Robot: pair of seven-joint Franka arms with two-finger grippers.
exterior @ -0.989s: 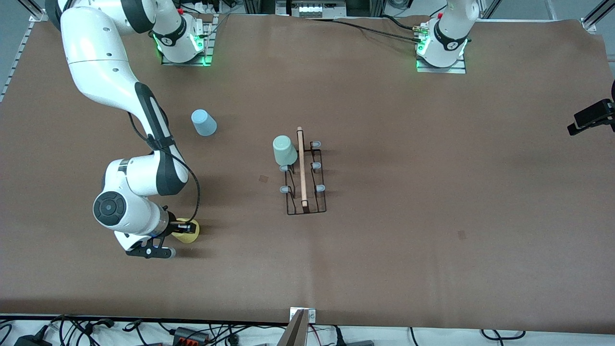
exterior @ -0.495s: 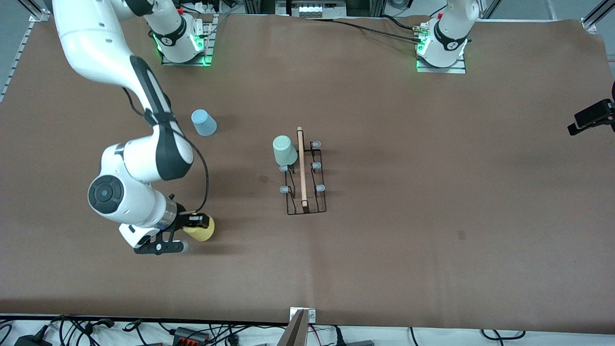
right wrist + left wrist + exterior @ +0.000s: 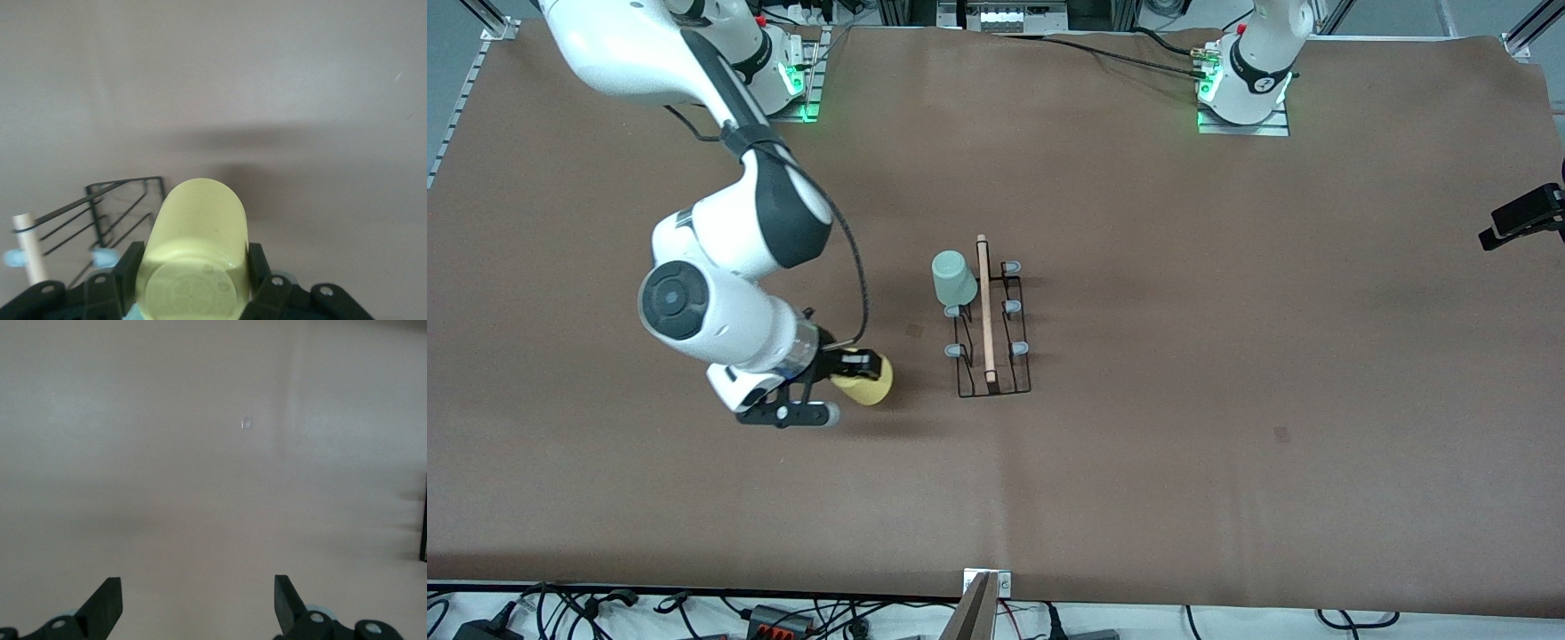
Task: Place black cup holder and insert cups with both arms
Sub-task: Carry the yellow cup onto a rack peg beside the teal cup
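The black cup holder (image 3: 989, 324) stands at the table's middle, and the mint green cup (image 3: 953, 277) sits upside down on one of its pegs. My right gripper (image 3: 847, 368) is shut on the yellow cup (image 3: 870, 382) and holds it upside down above the table, beside the holder toward the right arm's end. In the right wrist view my right gripper (image 3: 193, 265) clamps the yellow cup (image 3: 200, 220), with the holder (image 3: 123, 200) to the left of it. My left gripper (image 3: 197, 590) is open and empty over bare table. The light blue cup is hidden by the right arm.
The holder's wooden rod (image 3: 984, 307) runs along its top, with several free capped pegs (image 3: 1017, 348) on both sides. A black device (image 3: 1520, 220) juts in at the table edge at the left arm's end. Brown table cover (image 3: 1227, 356) spreads all round.
My right arm has lifted the yellow cup off the table and carried it toward the holder. The arm now covers the light blue cup. The left arm has not visibly moved.
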